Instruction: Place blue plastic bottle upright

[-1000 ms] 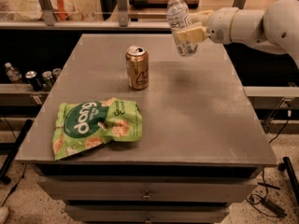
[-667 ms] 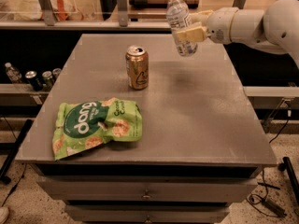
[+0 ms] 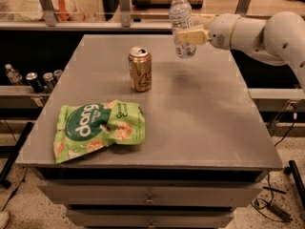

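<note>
The gripper [image 3: 187, 36] was positioned over the far part of the desk [image 3: 205, 113], right of the middle of the far edge and short of the far right corner. Its white arm [image 3: 259, 31] entered from the right side and ran roughly level above the right edge.

The two cream-coloured fingers [image 3: 192, 35] were closed around the blue plastic bottle [image 3: 180, 14], clamping it at mid-body across the pale label. No gap showed between fingers and bottle.

The bottle's long axis stood close to vertical, with the white cap at the top and the base at the bottom. The cap end leaned slightly toward the left edge of the desk. The base appeared to hang above the desk top and not to rest on it; the gripper carried the bottle.

A gold drink can [image 3: 140, 69] stood upright on the desk, left of the bottle and nearer the front, well apart from it, with its opened top facing up. A green snack bag [image 3: 97, 127] lay flat near the front left corner, apart from the can.

Drawers [image 3: 148, 198] ran below the front edge. Past the left edge, on a lower shelf, stood several dark cans [image 3: 42, 80] and a small bottle [image 3: 13, 73].
</note>
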Robot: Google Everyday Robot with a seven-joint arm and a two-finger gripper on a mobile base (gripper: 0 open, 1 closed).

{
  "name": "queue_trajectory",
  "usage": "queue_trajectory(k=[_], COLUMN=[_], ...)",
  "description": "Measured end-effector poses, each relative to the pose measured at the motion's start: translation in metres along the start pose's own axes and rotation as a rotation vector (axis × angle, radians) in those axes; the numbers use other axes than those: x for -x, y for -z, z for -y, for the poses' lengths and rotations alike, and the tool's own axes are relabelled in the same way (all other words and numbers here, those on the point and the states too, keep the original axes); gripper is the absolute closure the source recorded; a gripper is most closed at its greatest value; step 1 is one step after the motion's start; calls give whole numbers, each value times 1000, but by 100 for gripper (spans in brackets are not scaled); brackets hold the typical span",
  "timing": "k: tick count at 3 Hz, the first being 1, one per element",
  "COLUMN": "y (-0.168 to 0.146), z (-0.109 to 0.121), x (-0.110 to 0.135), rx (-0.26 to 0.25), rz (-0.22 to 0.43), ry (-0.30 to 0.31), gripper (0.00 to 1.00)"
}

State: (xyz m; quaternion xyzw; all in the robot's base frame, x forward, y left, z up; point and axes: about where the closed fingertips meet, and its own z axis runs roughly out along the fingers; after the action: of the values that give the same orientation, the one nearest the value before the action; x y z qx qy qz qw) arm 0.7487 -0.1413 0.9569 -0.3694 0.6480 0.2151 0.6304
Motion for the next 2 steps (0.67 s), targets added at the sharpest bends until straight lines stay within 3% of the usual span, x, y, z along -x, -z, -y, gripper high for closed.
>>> queue_trajectory(k=[2], y=[-2], z=[8], x=[-11], rx=[-46], rz=[98], ry=[-80], gripper=[100])
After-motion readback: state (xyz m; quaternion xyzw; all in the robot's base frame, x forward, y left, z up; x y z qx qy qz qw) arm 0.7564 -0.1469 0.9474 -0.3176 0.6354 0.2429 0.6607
